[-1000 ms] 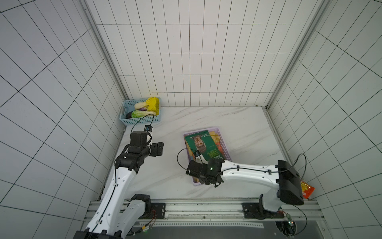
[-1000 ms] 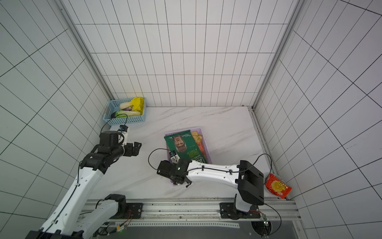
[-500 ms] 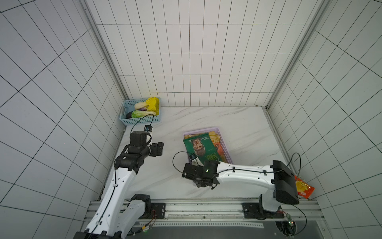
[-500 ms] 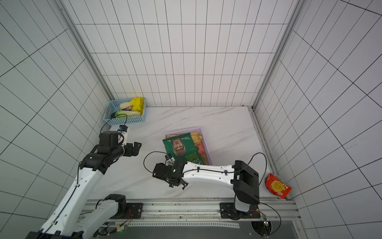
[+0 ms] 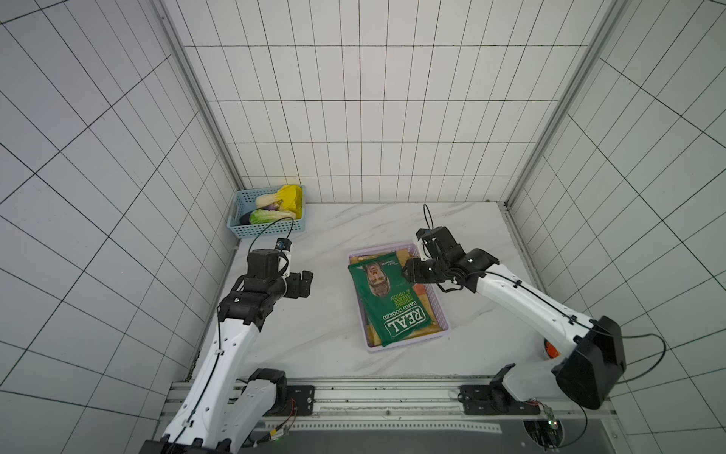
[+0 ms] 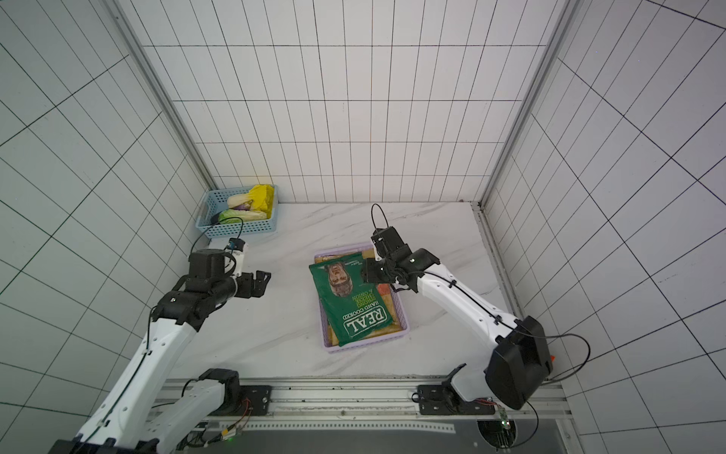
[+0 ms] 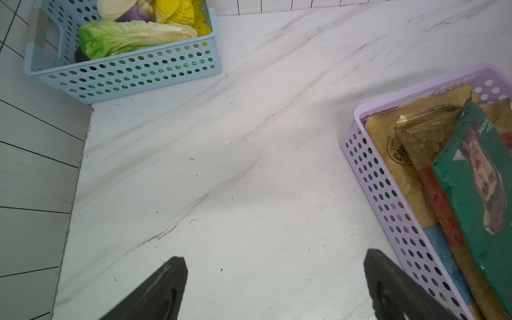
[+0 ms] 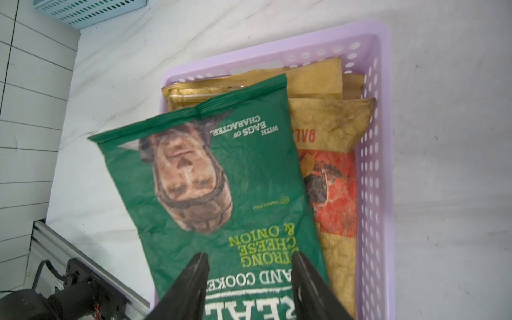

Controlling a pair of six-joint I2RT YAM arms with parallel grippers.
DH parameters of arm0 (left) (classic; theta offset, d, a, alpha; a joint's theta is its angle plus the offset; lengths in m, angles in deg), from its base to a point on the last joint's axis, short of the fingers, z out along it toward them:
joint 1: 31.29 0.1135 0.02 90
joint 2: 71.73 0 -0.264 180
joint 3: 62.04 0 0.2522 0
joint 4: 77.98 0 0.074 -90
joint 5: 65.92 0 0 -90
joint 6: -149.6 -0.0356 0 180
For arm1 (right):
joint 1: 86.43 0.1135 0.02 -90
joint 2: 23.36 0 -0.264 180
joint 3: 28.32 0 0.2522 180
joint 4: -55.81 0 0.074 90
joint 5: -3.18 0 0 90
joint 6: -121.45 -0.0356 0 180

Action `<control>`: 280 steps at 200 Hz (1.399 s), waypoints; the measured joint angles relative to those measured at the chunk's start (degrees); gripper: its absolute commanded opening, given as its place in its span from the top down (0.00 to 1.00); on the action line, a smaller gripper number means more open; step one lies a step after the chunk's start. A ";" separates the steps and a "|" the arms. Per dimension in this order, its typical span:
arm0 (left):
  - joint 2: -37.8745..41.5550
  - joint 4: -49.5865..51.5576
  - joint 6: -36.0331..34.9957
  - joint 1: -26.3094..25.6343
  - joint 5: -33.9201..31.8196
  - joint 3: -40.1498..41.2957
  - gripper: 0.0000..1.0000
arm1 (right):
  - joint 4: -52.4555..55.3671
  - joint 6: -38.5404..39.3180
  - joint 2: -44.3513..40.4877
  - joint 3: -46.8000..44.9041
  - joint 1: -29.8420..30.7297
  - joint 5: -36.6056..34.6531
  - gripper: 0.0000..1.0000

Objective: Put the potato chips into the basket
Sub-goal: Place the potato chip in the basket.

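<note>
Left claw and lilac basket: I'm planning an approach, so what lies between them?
Only bare marble table lies between the left claw and the lilac basket, as both top views show.

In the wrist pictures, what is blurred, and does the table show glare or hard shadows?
Left wrist view: the left gripper is dark and soft-edged, the blue basket sharp; the table shows faint soft shadow, no glare. Right wrist view: the right gripper is blurred, while the green bag has readable print. In both top views the table is evenly lit, with soft shadows.
</note>
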State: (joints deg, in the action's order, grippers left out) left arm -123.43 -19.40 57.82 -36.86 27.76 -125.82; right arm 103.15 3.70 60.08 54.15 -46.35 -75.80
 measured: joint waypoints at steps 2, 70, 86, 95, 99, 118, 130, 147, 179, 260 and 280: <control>0.00 0.00 0.00 0.00 0.02 0.00 0.02 | -0.22 0.13 0.39 0.00 -0.39 0.46 0.52; -0.02 0.00 -0.07 0.00 0.04 0.02 0.02 | -5.38 5.60 16.22 5.53 -6.75 10.25 0.61; -0.02 0.00 -0.07 0.00 0.02 0.02 0.02 | -6.80 5.92 18.62 7.04 -8.15 11.78 0.61; -0.02 0.00 -0.07 0.00 0.02 0.02 0.02 | -7.52 5.92 19.63 7.54 -8.74 12.57 0.62; -0.02 0.00 -0.04 0.00 0.00 0.02 0.02 | -7.87 5.95 20.11 7.72 -9.03 12.85 0.62; -0.02 0.00 -0.04 0.00 0.00 0.02 0.02 | -9.05 5.88 22.10 8.44 -9.77 14.43 0.65; -0.02 0.00 -0.04 0.00 0.00 0.02 0.02 | -9.60 5.81 23.39 8.98 -9.99 15.41 0.66; -0.02 0.00 -0.04 0.00 0.00 0.02 0.02 | -10.03 5.70 24.94 9.77 -10.12 16.61 0.70; -0.02 0.00 -0.04 0.00 0.00 0.04 0.02 | -10.67 5.42 25.94 10.05 -10.12 17.49 0.70; -0.02 0.00 -0.04 0.00 -0.02 0.13 0.02 | -13.07 3.23 25.49 10.03 -10.12 19.82 0.71; -0.02 0.00 -0.04 0.00 -0.02 0.13 0.02 | -13.18 2.75 25.49 9.94 -10.12 19.93 0.71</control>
State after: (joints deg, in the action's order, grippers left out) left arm -123.45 -19.40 57.77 -36.86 27.74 -125.69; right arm 89.97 6.46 85.56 64.10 -56.47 -55.86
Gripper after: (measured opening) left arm 0.981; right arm 0.289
